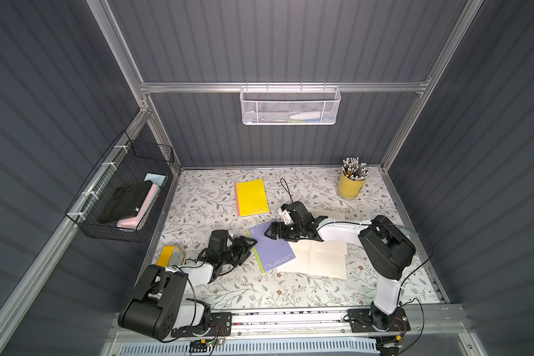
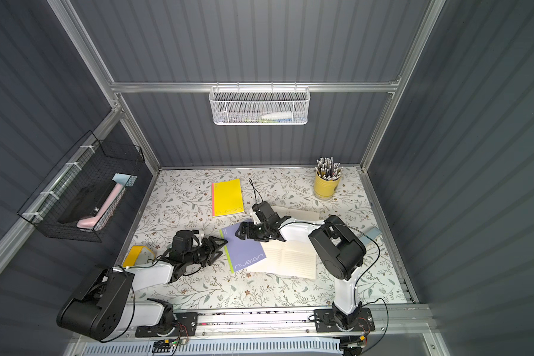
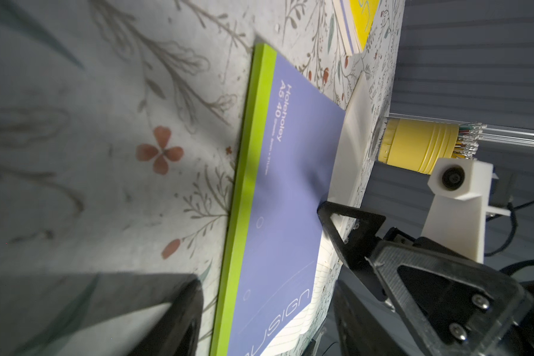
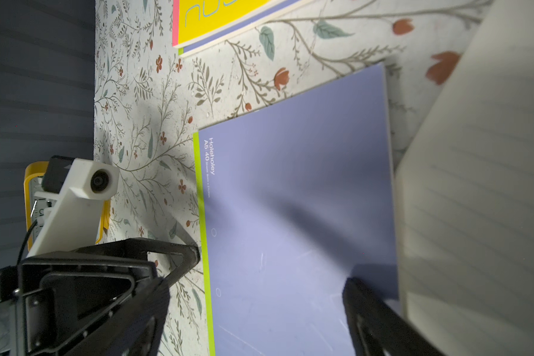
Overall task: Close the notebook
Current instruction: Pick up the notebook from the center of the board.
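The purple notebook (image 1: 272, 246) (image 2: 244, 249) with a green spine lies flat on the floral table, its cover down and shut. My right gripper (image 1: 269, 231) (image 4: 259, 308) hovers low over the far part of the cover, jaws open, one fingertip (image 3: 324, 212) at the cover's page-side edge. My left gripper (image 1: 249, 250) (image 3: 265, 323) is open at the spine side, and its upper fingertip (image 4: 193, 252) is above the cover, just past the green spine (image 4: 202, 215). Neither gripper holds anything.
An open lined notebook (image 1: 318, 262) lies partly under the purple one, and more open lined pages (image 1: 327, 213) lie behind the right arm. A yellow notebook (image 1: 251, 197) is at the back, a yellow pencil cup (image 1: 352, 185) back right, and a yellow-rimmed object (image 1: 170, 255) by the left arm.
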Available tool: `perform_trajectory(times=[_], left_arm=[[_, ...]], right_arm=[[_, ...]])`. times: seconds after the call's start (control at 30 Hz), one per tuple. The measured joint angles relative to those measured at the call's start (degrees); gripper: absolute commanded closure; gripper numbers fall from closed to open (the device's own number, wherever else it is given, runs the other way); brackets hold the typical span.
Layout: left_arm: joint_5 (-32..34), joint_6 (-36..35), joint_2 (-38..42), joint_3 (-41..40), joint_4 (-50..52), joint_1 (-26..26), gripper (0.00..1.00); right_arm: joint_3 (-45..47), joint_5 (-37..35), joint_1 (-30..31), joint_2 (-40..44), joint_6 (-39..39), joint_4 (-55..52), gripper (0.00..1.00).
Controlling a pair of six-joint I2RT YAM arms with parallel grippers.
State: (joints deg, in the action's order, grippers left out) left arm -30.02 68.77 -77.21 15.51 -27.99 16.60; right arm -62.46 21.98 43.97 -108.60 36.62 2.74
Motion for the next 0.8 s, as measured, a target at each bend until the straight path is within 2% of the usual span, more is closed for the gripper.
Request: perform_trajectory(times=[0.4, 0.8], left_arm=[[-0.7, 0.2, -3.9, 0.2, -5.5, 0.0, 0.34], [-2.4, -10.7, -4.2, 0.8, -4.7, 0.0, 0.35]], right_arm=[[0.5, 0.7, -0.1, 0.0, 0.2, 0.9, 0.09], [1.1, 1.4, -0.2, -0.1, 0.9, 2.5, 0.09]])
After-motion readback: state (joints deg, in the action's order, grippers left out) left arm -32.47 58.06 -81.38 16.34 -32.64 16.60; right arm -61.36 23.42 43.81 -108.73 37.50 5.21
